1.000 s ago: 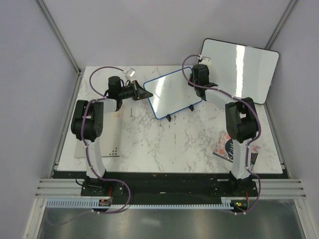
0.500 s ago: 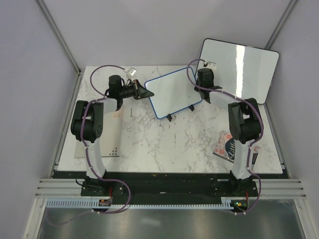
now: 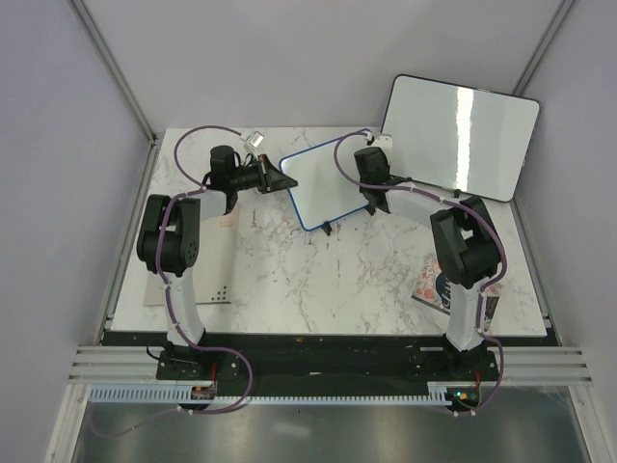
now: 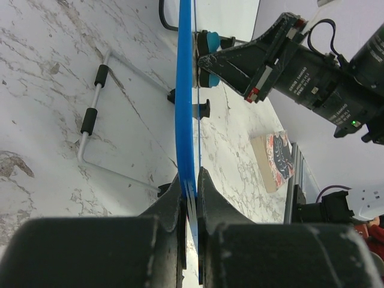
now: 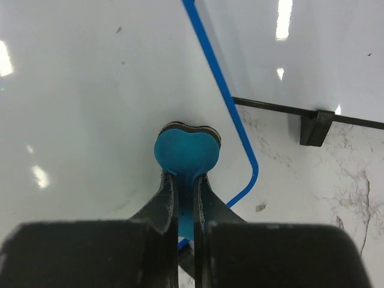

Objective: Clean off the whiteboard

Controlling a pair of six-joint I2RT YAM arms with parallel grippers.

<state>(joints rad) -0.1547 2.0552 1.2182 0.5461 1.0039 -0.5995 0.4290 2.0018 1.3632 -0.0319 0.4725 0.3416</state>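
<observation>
Blue-framed, the whiteboard (image 3: 333, 183) stands tilted at the back of the desk (image 3: 318, 280). The left hand (image 4: 191, 191) pinches its edge tight. The right hand (image 5: 186, 195) grips a blue eraser (image 5: 186, 150), pressed on the white face. Wiping looks under way; next, rub over any marks.

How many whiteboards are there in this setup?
2. A small blue-framed whiteboard stands mid-table, its left edge pinched by the left hand. A larger black-framed whiteboard leans at the far right corner. No others are visible, and none seems hidden.
</observation>
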